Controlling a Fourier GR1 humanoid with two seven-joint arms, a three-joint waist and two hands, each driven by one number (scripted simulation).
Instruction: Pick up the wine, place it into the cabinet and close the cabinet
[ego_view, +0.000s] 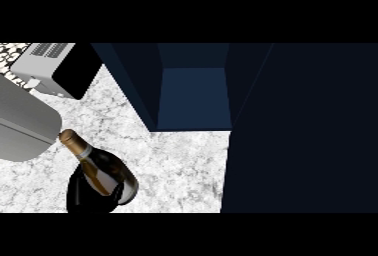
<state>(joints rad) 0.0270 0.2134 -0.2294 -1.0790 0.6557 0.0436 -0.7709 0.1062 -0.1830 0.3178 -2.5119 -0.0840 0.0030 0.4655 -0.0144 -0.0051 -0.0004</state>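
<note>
gripping the wine (100, 170) in a curled hand (88, 192), near left, with open cabinet (193, 95) unfilled, unclosed.

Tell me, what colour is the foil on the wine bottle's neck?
Gold foil, seen in the head view.

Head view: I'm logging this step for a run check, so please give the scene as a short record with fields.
bottle: dark glass wine bottle with gold foil neck, held in the robot hand, lower left
surface: white marbled stone counter
cabinet: dark blue cabinet, compartment open, nothing seen inside
door: dark blue cabinet door, swung open at right
appliance: grey and black box, upper left
object: grey rounded object, left edge
robot hand: black, curled around the bottle, lower left
</note>
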